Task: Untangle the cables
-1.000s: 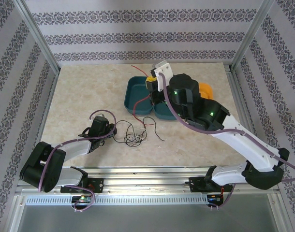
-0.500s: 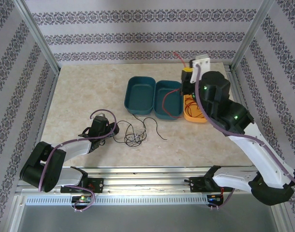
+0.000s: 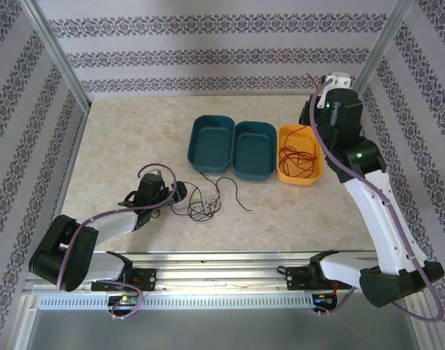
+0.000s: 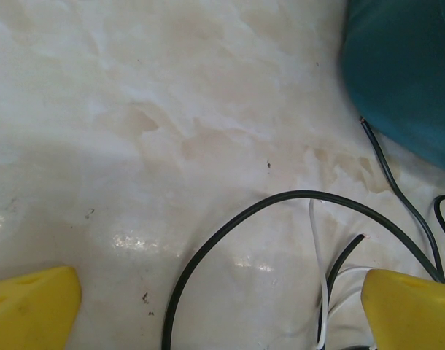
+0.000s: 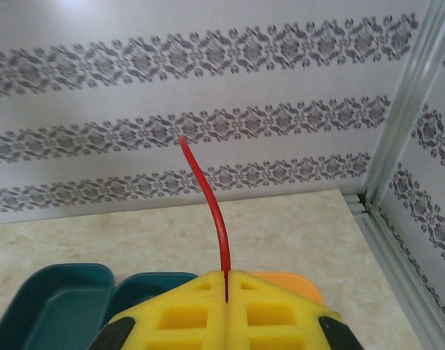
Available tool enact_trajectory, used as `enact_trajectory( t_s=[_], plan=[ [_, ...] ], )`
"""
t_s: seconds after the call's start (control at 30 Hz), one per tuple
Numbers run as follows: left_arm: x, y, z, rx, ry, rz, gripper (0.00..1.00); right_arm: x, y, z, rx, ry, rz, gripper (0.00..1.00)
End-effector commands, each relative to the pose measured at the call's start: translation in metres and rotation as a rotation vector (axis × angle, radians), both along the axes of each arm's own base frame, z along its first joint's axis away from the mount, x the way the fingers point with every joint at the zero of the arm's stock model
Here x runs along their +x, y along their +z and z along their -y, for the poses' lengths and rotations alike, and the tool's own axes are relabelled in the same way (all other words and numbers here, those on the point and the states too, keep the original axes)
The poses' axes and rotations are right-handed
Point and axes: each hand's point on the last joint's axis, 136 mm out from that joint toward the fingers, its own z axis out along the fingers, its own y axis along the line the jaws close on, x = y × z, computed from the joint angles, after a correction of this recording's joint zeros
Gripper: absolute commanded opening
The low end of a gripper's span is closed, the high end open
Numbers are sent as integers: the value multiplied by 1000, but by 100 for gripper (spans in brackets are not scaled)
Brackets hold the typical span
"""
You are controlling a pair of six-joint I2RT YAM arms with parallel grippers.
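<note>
Right hand (image 5: 226,281) clamps the red cable (image 5: 212,204) near the orange tray (image 3: 316,176); left hand (image 4: 221,303), released, straddles the black cable (image 4: 303,193).

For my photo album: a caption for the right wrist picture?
Right tool shut on a red cable sticking up before the patterned wall.

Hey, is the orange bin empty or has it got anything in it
Not empty: loops of red cable lie inside the orange bin.
</note>
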Motion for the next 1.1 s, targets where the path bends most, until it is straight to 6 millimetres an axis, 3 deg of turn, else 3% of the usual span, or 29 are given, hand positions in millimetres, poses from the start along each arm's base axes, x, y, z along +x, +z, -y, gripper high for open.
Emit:
enact_trajectory(
  t_s=[0.0, 0.23, 0.6, 0.9, 1.07],
  plan=[
    [-8, -5, 1, 14, -19, -38, 99, 13, 2, 5, 42, -9, 10, 0],
    [-5, 13, -1, 30, -31, 17, 99, 38, -23, 11, 21, -67, -34, 0],
    [-7, 58, -10, 76, -56, 171, 99, 80, -66, 25, -29, -173, -112, 0],
    [-15, 67, -15, 84, -58, 221, 99, 113, -132, 56, -157, -274, -275, 0],
    [-16, 69, -16, 84, -58, 232, 99, 117, -175, 66, -170, -261, -394, 0]
  ],
)
